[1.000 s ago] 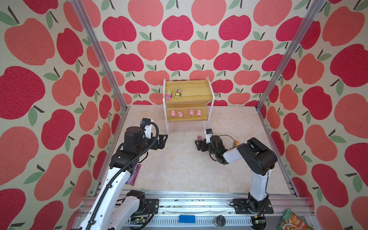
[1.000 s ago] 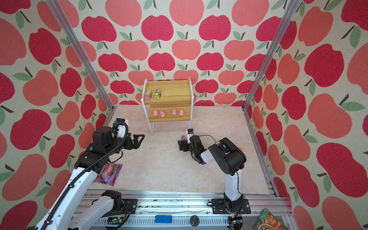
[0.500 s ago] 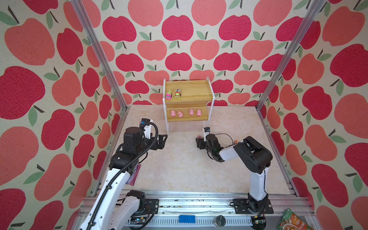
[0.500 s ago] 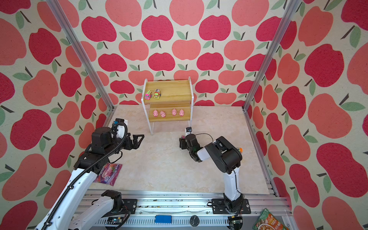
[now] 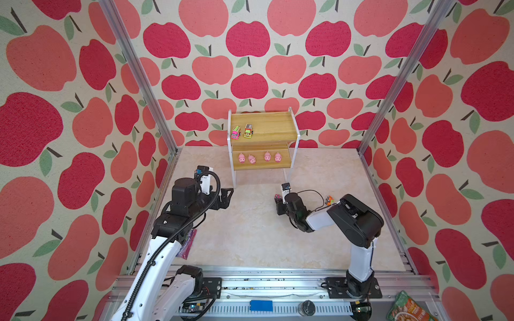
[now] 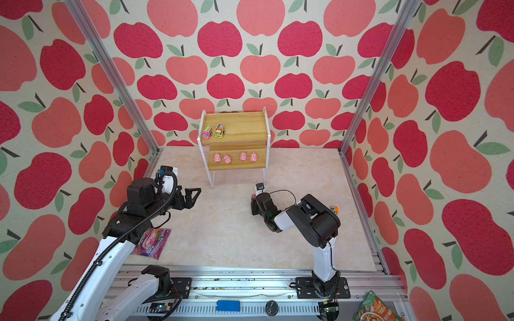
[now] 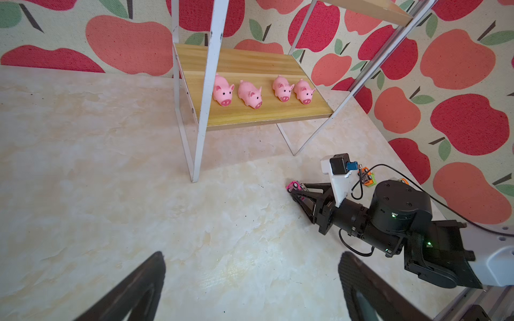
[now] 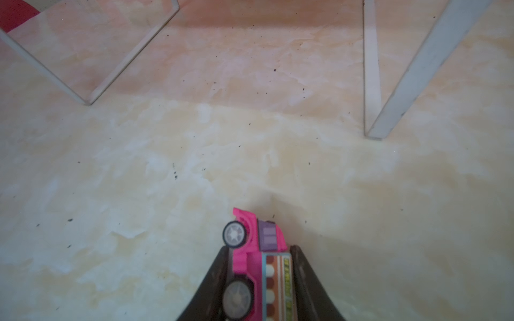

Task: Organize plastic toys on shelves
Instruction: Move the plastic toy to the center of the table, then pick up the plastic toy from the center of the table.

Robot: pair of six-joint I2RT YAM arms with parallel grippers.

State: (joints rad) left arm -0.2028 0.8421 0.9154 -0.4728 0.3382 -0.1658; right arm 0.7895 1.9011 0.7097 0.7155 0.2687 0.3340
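My right gripper [image 8: 258, 250] is shut on a pink toy truck [image 8: 256, 264] turned on its side, low over the table in front of the shelves [image 5: 262, 139]; the same truck [image 5: 277, 196] pokes out past the fingers in a top view. An orange-green truck [image 5: 329, 200] stands on the table behind the right arm. Two trucks, a pink one [image 5: 236, 132] and a yellow-green one [image 5: 248, 131], sit on the upper board. Several pink pigs [image 7: 250, 94] line the lower board. My left gripper [image 7: 251, 255] hangs open and empty, left of the shelves.
A purple snack packet [image 6: 151, 241] lies on the table under the left arm. A green food pouch [image 6: 374, 308] rests outside the front rail at the right. The shelves' white legs [image 8: 371, 111] stand just ahead of the held truck.
The right gripper's jaws have closed on the pink truck, and the right arm has shifted slightly left. The left arm has not moved.
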